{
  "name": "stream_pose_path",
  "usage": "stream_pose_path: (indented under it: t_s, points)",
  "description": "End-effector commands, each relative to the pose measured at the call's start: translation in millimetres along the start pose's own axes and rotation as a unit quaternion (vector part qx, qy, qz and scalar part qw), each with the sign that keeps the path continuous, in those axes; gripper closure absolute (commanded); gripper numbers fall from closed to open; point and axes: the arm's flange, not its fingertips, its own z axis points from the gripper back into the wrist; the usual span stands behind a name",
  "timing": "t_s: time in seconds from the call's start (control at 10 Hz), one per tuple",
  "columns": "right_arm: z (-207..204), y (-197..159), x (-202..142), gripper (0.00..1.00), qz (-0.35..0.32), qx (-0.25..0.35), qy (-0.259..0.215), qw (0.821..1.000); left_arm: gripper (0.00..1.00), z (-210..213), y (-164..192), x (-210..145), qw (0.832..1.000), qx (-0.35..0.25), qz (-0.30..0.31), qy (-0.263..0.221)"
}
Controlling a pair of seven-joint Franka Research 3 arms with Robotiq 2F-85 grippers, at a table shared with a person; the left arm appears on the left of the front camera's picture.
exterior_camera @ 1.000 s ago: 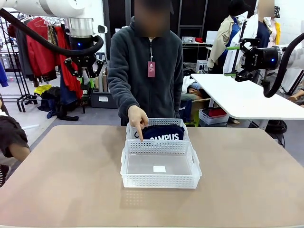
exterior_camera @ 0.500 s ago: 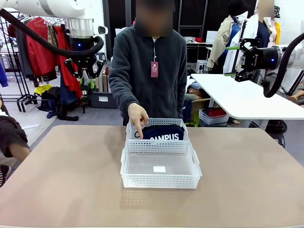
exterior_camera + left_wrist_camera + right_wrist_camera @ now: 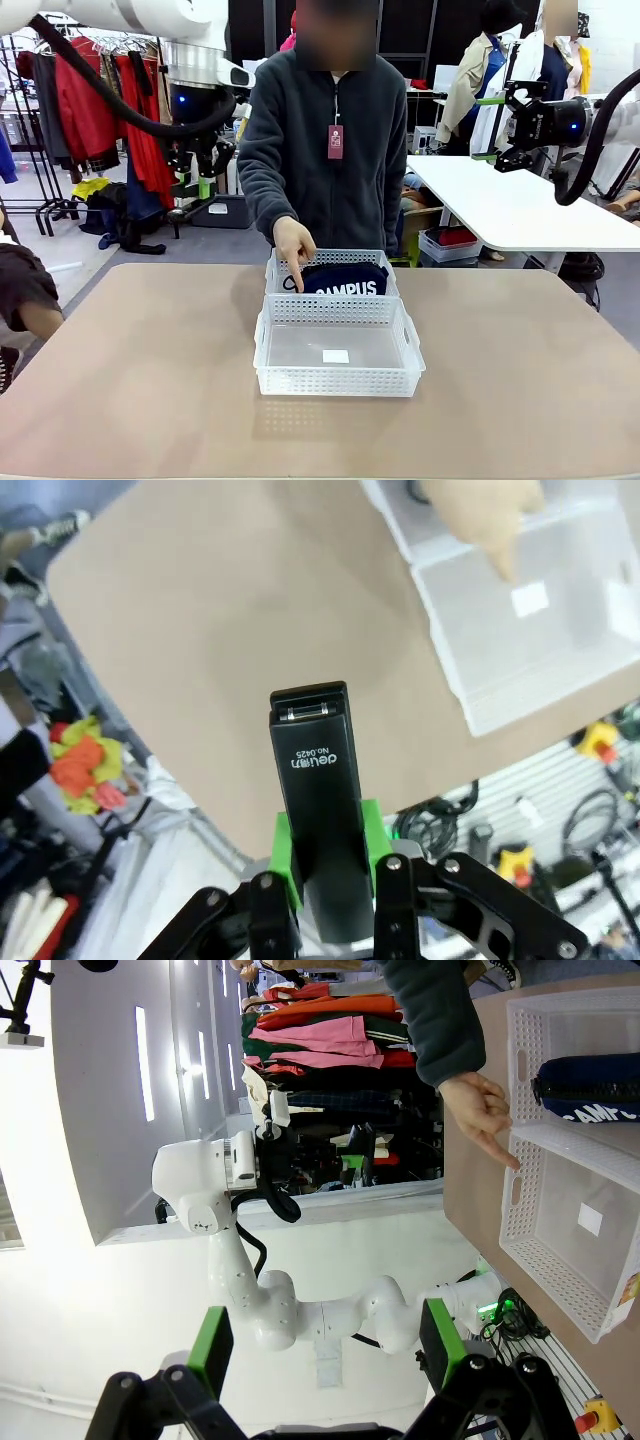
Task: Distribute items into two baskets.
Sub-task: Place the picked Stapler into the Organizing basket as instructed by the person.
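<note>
High over the table's far left corner, my left gripper (image 3: 199, 172) is shut on the black stapler (image 3: 318, 810), which stands up between the green pads (image 3: 283, 855) in the left wrist view. The near basket (image 3: 338, 381) holds nothing but a white sticker (image 3: 336, 356). Directly behind it, the far basket (image 3: 391, 276) contains the navy pouch (image 3: 345, 279). A person's hand (image 3: 292, 244) points a finger down at the far basket's left end. My right gripper (image 3: 489, 128) hangs open and bare at the far right, above a white side table.
The person stands right behind the baskets. A white side table (image 3: 520, 205) lies under my right arm. Bare tabletop (image 3: 130, 370) spreads to both sides of the baskets. From the right wrist view, both baskets (image 3: 545, 1250) lie along the right edge.
My left arm has swung right, toward the person and the baskets, carrying the stapler. The person has straightened a little, with the hand still at the far basket. The right arm is still.
</note>
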Motion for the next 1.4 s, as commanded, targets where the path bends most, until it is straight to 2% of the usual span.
stream_pose_path:
  t_s: [0.0,0.2,0.5,0.7,0.9,1.1,1.2,1.3]
  points:
    - [-1,4,0,0.00,-0.003,0.009,-0.001,1.000,1.00,13,0,8,0.998,0.018,-0.054,0.001]
    - [-1,4,0,0.00,-0.003,0.009,-0.001,1.000,1.00,16,-15,11,0.991,0.011,-0.131,-0.009]
    - [-1,4,0,0.00,-0.003,0.009,-0.001,1.000,1.00,10,-60,20,0.965,0.040,-0.257,-0.026]
    - [-1,4,0,0.00,-0.003,0.009,-0.001,1.000,1.00,1,-92,23,0.948,0.062,-0.308,-0.050]
    - [-1,4,0,0.00,-0.003,0.009,-0.001,1.000,1.00,-14,-109,25,0.931,0.057,-0.357,-0.047]
    - [-1,4,0,0.00,-0.003,0.009,-0.001,1.000,1.00,-25,-125,23,0.907,0.049,-0.409,-0.082]
    - [-1,4,0,0.00,-0.003,0.009,-0.001,1.000,1.00,-30,-130,20,0.898,0.045,-0.431,-0.080]
    - [-1,4,0,0.00,-0.003,0.009,-0.001,1.000,1.00,-30,-130,21,0.900,0.037,-0.428,-0.069]
